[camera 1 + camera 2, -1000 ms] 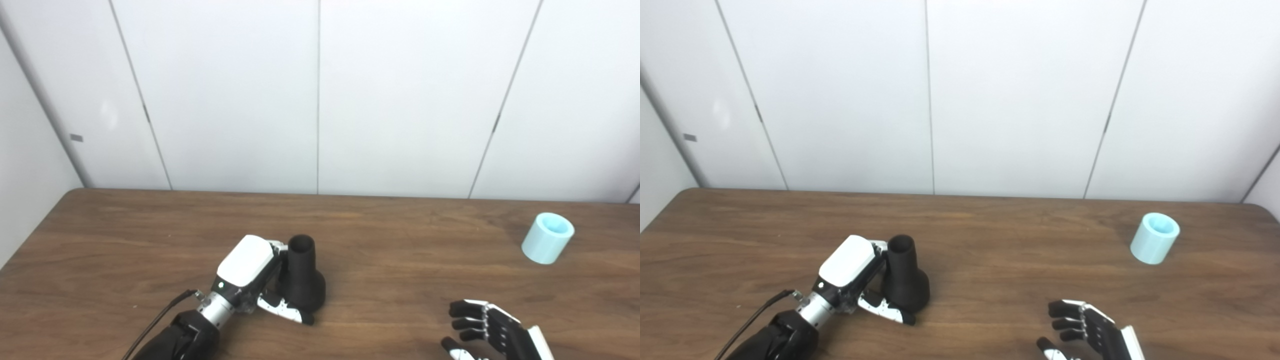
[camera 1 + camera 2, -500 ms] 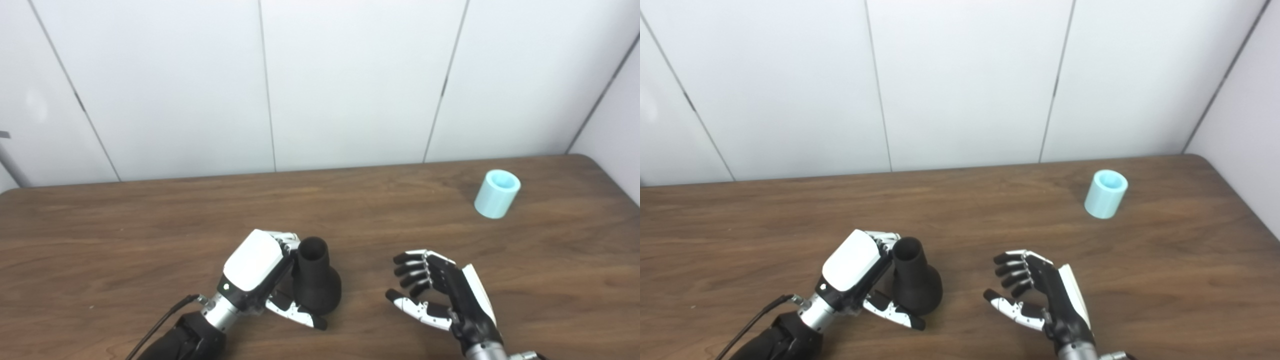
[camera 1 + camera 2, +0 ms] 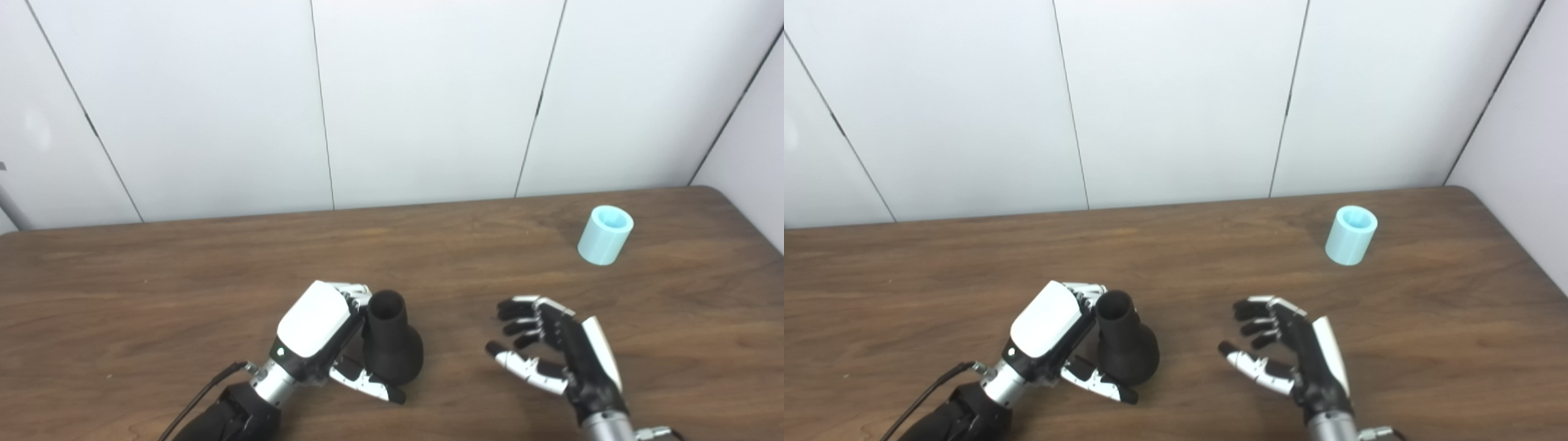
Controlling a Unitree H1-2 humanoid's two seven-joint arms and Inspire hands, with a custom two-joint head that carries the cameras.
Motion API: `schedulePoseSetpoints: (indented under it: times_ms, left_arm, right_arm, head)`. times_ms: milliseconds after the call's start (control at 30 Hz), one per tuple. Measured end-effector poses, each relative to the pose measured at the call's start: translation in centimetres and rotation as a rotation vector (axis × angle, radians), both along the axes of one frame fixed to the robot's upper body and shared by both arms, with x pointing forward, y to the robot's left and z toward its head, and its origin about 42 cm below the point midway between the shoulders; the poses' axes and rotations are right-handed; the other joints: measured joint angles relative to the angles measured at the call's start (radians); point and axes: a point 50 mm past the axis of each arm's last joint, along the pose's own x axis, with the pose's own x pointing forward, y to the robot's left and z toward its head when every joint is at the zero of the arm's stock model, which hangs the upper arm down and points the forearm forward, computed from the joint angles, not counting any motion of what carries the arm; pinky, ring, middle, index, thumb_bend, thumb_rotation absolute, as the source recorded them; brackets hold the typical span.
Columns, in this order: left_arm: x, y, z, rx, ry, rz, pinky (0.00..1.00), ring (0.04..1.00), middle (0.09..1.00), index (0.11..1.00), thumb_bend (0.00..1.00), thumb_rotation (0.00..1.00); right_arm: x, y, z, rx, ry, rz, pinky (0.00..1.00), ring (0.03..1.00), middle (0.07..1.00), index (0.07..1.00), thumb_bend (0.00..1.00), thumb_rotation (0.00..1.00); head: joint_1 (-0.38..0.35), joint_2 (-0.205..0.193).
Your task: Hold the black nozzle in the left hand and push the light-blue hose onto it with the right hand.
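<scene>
The left hand (image 3: 318,327) grips the black nozzle (image 3: 390,340) upright on the table (image 3: 153,288), while the right hand (image 3: 560,352), fingers spread and empty, remains well apart from the ungrasped light-blue hose (image 3: 605,235) at far right.

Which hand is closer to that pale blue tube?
Right. The right hand is open in front of the light-blue hose, well apart; the left hand grips the black nozzle farther away.

Nozzle (image 3: 391,346) at table's (image 3: 153,275) front centre beside left hand (image 3: 315,334); hose (image 3: 605,226) far right, behind right hand (image 3: 560,349).
</scene>
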Motion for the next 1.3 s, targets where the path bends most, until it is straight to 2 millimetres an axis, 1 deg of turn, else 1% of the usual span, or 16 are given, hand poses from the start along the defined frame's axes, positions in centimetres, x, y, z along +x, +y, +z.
schedulePoseSetpoints:
  times_ms: [33, 100, 167, 200, 233, 333, 433, 467, 500, 600, 667, 733, 867, 967, 1067, 1300]
  left_arm:
    - [0.0, 0.0, 0.0, 0.0, 0.0, 0.0, 0.4, 0.526, 0.54, 0.489, 0.51, 0.05]
    - [0.0, 0.0, 0.0, 0.0, 0.0, -0.001, 0.39, 0.527, 0.539, 0.489, 0.51, 0.05]
    - [-0.1, 0.0, -0.1, 0.0, 0.001, -0.002, 0.39, 0.526, 0.538, 0.489, 0.51, 0.05]
    - [-0.1, 0.0, -0.1, -0.001, 0.001, -0.002, 0.39, 0.527, 0.539, 0.489, 0.51, 0.05]
    - [-0.1, 0.0, -0.1, -0.002, 0.001, -0.002, 0.39, 0.527, 0.539, 0.489, 0.51, 0.05]
    - [-0.1, -0.1, -0.1, -0.007, 0.0, -0.004, 0.4, 0.527, 0.539, 0.489, 0.51, 0.05]
    - [-0.1, -0.1, -0.1, -0.006, 0.0, -0.006, 0.4, 0.527, 0.539, 0.489, 0.51, 0.05]
    - [-0.1, -0.1, -0.1, -0.006, 0.0, -0.006, 0.41, 0.528, 0.538, 0.489, 0.51, 0.05]
    - [-0.1, -0.1, -0.1, -0.007, -0.001, -0.007, 0.41, 0.527, 0.538, 0.489, 0.51, 0.05]
    - [-0.1, -0.1, -0.1, -0.004, -0.001, -0.011, 0.41, 0.527, 0.537, 0.489, 0.51, 0.05]
    - [-0.1, 0.0, -0.2, -0.002, -0.001, -0.012, 0.41, 0.532, 0.542, 0.489, 0.51, 0.05]
    - [-0.1, 0.0, -0.2, -0.003, 0.001, -0.012, 0.41, 0.533, 0.543, 0.489, 0.51, 0.05]
    - [-0.1, 0.1, -0.2, -0.002, -0.001, -0.014, 0.4, 0.53, 0.539, 0.489, 0.51, 0.05]
    - [-0.1, 0.0, -0.2, -0.007, -0.009, -0.019, 0.41, 0.53, 0.539, 0.488, 0.51, 0.05]
    - [0.0, 0.0, -0.4, 0.003, -0.009, -0.027, 0.41, 0.534, 0.544, 0.489, 0.51, 0.05]
    - [0.3, 0.0, -0.5, 0.013, -0.009, -0.022, 0.42, 0.542, 0.553, 0.49, 0.51, 0.05]
  right_arm:
    - [0.0, -0.4, 0.4, -0.014, -0.058, -0.045, 0.62, 0.698, 0.706, 0.685, 0.59, 0.53]
    - [0.0, -1.3, 1.0, -0.034, -0.147, -0.12, 0.72, 0.782, 0.778, 0.743, 0.62, 0.57]
    - [0.3, -2.0, 1.8, -0.055, -0.203, -0.159, 0.76, 0.825, 0.825, 0.796, 0.63, 0.55]
    - [0.6, -2.4, 2.2, -0.062, -0.226, -0.17, 0.75, 0.834, 0.842, 0.817, 0.64, 0.54]
    - [0.8, -2.7, 2.6, -0.071, -0.244, -0.176, 0.75, 0.839, 0.851, 0.828, 0.65, 0.53]
    - [1.5, -3.7, 3.9, -0.116, -0.295, -0.193, 0.82, 0.903, 0.909, 0.886, 0.68, 0.54]
    - [2.4, -5.0, 5.2, -0.16, -0.319, -0.243, 0.91, 0.988, 0.99, 0.985, 0.7, 0.53]
    - [2.5, -5.3, 5.4, -0.171, -0.317, -0.259, 0.93, 0.993, 0.997, 0.996, 0.74, 0.55]
    - [2.6, -5.7, 5.5, -0.189, -0.309, -0.28, 0.94, 0.995, 0.998, 0.997, 0.75, 0.56]
    - [2.8, -6.8, 5.2, -0.21, -0.26, -0.345, 0.95, 1.0, 1.0, 1.0, 0.83, 0.58]
    - [3.2, -7.5, 4.5, -0.2, -0.206, -0.383, 0.92, 1.0, 1.0, 1.0, 0.91, 0.61]
    - [3.6, -8.4, 3.8, -0.17, -0.147, -0.421, 0.89, 1.0, 1.0, 1.0, 0.94, 0.61]
    - [4.6, -9.2, 3.0, -0.128, -0.077, -0.441, 0.85, 0.975, 1.0, 1.0, 0.95, 0.61]
    - [5.3, -9.4, 3.1, -0.109, -0.054, -0.431, 0.91, 0.997, 1.0, 1.0, 0.96, 0.62]
    - [5.6, -9.0, 3.2, -0.104, -0.049, -0.413, 0.95, 1.0, 1.0, 1.0, 0.93, 0.61]
    - [5.8, -9.3, 2.9, -0.093, -0.033, -0.398, 0.95, 1.0, 1.0, 1.0, 0.92, 0.59]
  head:
    - [0.0, 0.0]
    - [-0.005, -0.008]
    - [-0.003, -0.006]
    - [-0.005, -0.006]
    - [-0.005, -0.006]
    - [-0.009, -0.008]
    - [-0.012, -0.009]
    - [-0.014, -0.011]
    - [-0.014, -0.011]
    - [-0.024, -0.014]
    - [-0.026, -0.014]
    - [-0.034, -0.015]
    - [-0.034, -0.009]
    - [-0.035, -0.008]
    - [-0.034, -0.008]
    - [-0.034, -0.014]
